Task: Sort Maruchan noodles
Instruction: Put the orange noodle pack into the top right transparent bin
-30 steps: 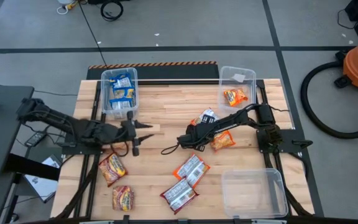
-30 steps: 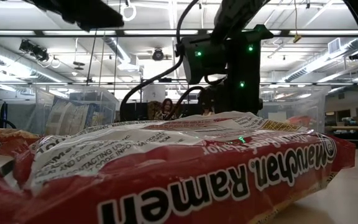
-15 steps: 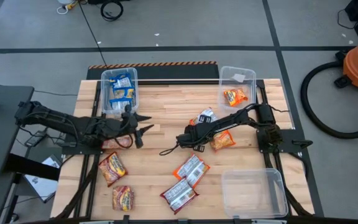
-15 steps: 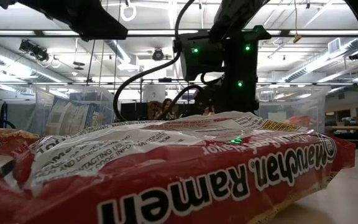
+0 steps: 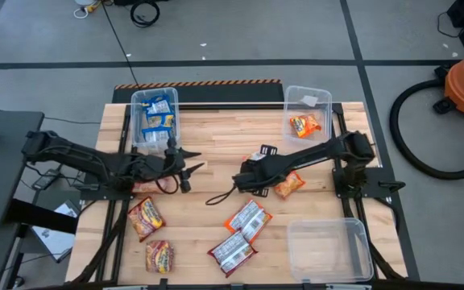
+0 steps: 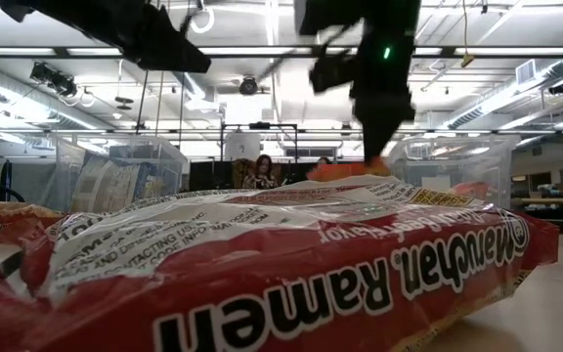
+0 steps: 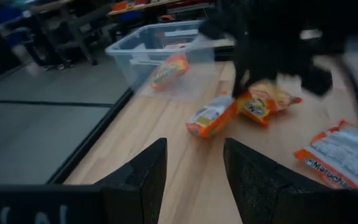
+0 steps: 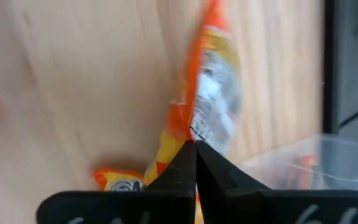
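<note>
My right gripper (image 8: 195,144) is shut on an orange Maruchan packet with a silver back (image 8: 215,81), at mid-table (image 5: 263,151); the arm hides the fingertips in the high view. A second orange packet (image 5: 288,184) lies flat just on the near side of it. My left gripper (image 5: 187,165) hovers open and empty near the bin of blue packets (image 5: 155,119), its fingers (image 7: 148,174) pointing across the table at the right arm. Three red packets (image 5: 242,234) and one orange one (image 5: 151,235) lie flat toward the near edge. My right gripper pinches the orange sealed edge (image 8: 188,129) of the silver-backed packet between its two fingertips. The fingers slant down from the table's right. The packet hangs tilted from them, raised off the wood (image 6: 350,169); I cannot tell whether its far end still rests on the table.
A clear bin (image 5: 308,111) holding an orange packet stands at the far right, and an empty clear bin (image 5: 329,248) at the near right. In the low view a red packet (image 6: 262,284) fills the foreground. Bare wood lies between the arms.
My right gripper has risen, and the orange packet has come up under it, now showing above the red packet in the low view. My left gripper has swung a little toward the table's far edge, still open.
</note>
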Available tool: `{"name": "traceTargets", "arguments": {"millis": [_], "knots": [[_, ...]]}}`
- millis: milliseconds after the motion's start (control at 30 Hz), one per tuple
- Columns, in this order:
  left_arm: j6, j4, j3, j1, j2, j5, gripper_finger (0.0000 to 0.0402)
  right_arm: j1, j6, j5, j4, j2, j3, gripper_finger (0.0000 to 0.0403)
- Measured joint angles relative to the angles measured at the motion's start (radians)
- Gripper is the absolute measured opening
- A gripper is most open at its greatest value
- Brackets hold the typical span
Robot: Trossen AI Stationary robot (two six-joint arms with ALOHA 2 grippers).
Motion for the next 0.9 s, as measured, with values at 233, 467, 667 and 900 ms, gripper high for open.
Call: {"name": "traceTargets", "arguments": {"millis": [233,467,667,900], "knots": [[0.125,0.177,0.000,0.021,0.142,0.170,0.0165,0.086,0.016,0.084,0.019,-0.120,0.000,0.0002],[0.130,0.461,0.000,0.114,0.309,0.408,0.0178,0.146,0.021,0.103,0.045,-0.140,0.000,0.0002],[0.103,0.579,0.001,0.151,0.412,0.502,0.0226,0.151,0.044,0.100,0.063,-0.137,-0.001,0.0002],[0.108,0.590,0.001,0.206,0.445,0.627,0.0235,0.150,0.022,0.101,0.063,-0.137,-0.001,0.0002]]}}
